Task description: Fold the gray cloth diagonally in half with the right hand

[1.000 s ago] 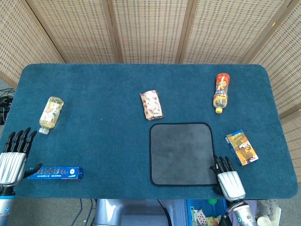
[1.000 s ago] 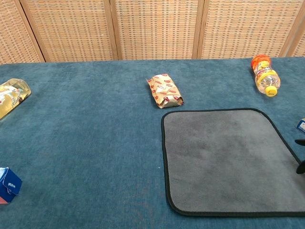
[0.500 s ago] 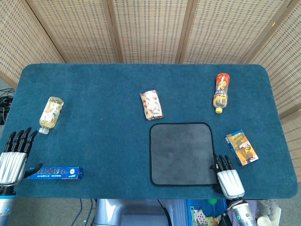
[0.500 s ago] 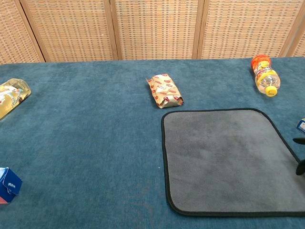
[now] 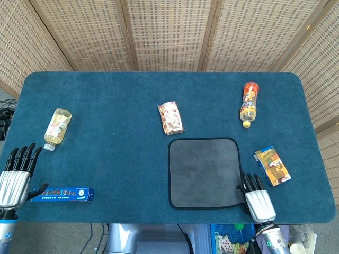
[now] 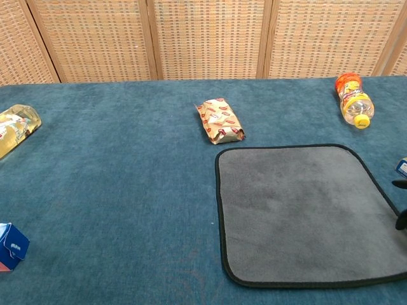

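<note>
The gray cloth (image 5: 204, 172) with a black hem lies flat on the blue table, right of center; the chest view shows the gray cloth (image 6: 299, 213) unfolded. My right hand (image 5: 256, 197) sits at the cloth's near right corner, its fingers spread and reaching over the hem. In the chest view only dark fingertips (image 6: 400, 221) show at the right edge. Whether they pinch the hem I cannot tell. My left hand (image 5: 15, 177) rests at the table's near left edge, fingers spread, holding nothing.
A snack packet (image 5: 171, 118) lies just beyond the cloth. An orange bottle (image 5: 249, 103) lies at the far right, a small carton (image 5: 271, 165) right of the cloth. A yellow bottle (image 5: 56, 128) and a blue box (image 5: 62, 194) lie at the left.
My right hand has closed slightly at the cloth's near right corner, and the near hem there looks slightly shifted. The left hand has not moved.
</note>
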Available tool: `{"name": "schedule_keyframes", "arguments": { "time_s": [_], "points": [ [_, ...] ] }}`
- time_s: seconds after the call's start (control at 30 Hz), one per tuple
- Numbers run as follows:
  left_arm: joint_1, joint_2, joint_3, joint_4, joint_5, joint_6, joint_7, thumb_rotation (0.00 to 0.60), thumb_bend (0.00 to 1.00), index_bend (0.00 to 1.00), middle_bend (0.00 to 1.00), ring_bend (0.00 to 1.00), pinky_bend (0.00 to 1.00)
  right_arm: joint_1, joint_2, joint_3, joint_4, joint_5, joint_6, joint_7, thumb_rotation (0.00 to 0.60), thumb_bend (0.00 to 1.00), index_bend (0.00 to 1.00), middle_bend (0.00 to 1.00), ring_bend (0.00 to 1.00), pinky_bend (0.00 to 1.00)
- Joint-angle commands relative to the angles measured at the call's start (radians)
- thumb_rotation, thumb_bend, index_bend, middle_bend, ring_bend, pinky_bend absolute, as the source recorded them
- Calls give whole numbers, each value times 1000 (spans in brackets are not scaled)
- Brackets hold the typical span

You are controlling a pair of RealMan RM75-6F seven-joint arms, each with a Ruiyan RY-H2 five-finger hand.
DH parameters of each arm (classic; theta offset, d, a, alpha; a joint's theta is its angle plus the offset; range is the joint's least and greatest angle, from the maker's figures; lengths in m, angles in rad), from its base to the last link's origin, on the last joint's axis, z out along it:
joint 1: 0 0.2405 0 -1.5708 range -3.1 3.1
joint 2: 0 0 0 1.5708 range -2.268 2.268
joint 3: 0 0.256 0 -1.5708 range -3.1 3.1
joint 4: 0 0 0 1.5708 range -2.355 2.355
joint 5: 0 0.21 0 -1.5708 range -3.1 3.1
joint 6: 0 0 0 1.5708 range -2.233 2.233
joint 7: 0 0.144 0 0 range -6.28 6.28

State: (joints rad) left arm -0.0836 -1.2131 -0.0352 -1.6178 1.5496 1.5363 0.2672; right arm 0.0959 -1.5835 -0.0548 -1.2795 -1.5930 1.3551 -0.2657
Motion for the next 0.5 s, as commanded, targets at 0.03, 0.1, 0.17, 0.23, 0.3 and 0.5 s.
{"name": "schedule_keyframes", "arguments": {
  "time_s": [0.03,0.1,0.17,0.23,0.3,0.5],
  "points": [
    [0,0,0,0,0,1,-2,600,164,0,0,0,0,1,1,1,0,6,-3,1,600,492,335,0,0,0],
    [0,1,-1,-1,-1,1,-3,600,163,0,0,0,0,1,2,1,1,6,-3,3,600,493,381,13,0,0],
    [0,1,0,0,0,-1,-2,600,164,0,0,0,0,0,-2,0,6,-1,6,11,600,492,415,36,0,0],
    [-1,1,1,-1,1,-1,-2,600,164,0,0,0,0,-1,-7,-2,16,-6,15,16,600,492,433,53,0,0],
    [-1,1,1,-1,2,0,-2,600,164,0,0,0,0,-2,-10,-1,22,-8,20,13,600,492,439,59,0,0],
    [0,1,0,-2,3,3,-3,600,164,0,0,0,0,-3,-16,1,30,-8,28,9,600,492,466,91,0,0]
  ]
}}
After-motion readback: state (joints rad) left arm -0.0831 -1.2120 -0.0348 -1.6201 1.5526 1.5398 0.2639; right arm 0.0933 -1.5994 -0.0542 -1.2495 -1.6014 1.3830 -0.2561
